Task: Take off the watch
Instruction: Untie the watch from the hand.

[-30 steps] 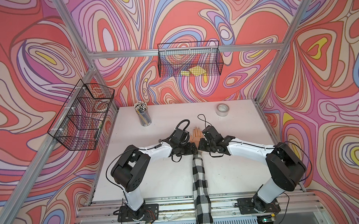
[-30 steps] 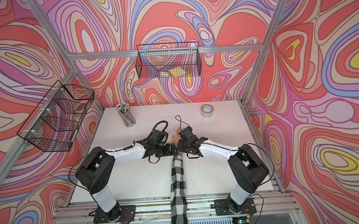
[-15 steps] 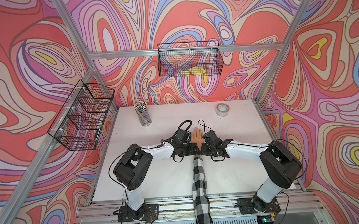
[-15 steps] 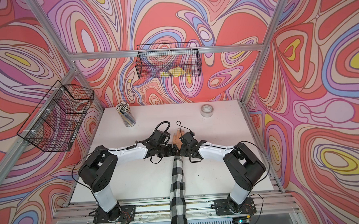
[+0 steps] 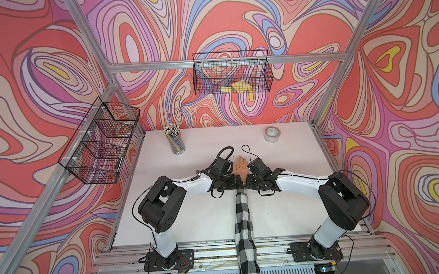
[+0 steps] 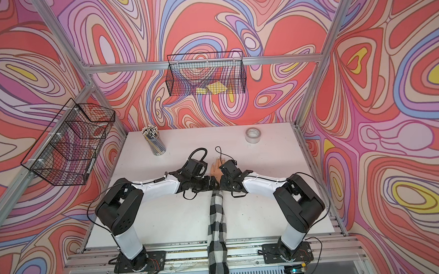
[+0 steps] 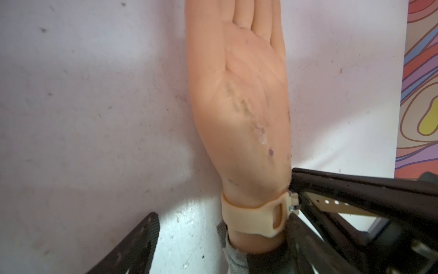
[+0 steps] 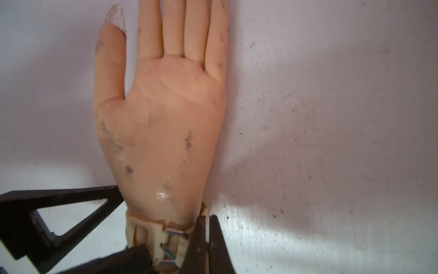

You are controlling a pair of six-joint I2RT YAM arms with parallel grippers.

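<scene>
Watch (image 7: 251, 219) sits on the wrist of the mannequin hand (image 7: 239, 106). The hand lies palm up at mid-worktop (image 5: 191, 216). Cream strap has its buckle side up, metal buckle (image 8: 175, 232) showing; face not in sight. In both top views the watch is hidden where the two arm ends meet at the wrist, mid-frame, just above the checked sleeve (image 5: 243, 218).

Right fingers (image 8: 198, 242): pressed together at lower centre of the right wrist view, with a sliver of cream strap pinched between them just beside the buckle. At lower right of the left wrist view, the punched strap tail (image 7: 331, 206) runs off from the buckle through that arm's black frame.

Left fingers (image 7: 142, 242): moderately apart, wrist between them. The lower-left one is clear of the wrist, bare worktop showing between. The other is close against the strap by the buckle; contact hard to judge.

Far edge of worktop: pencil cup (image 5: 175, 143) at upper left and grey tape roll (image 5: 272, 134) at upper right, both well apart from the hand.
</scene>
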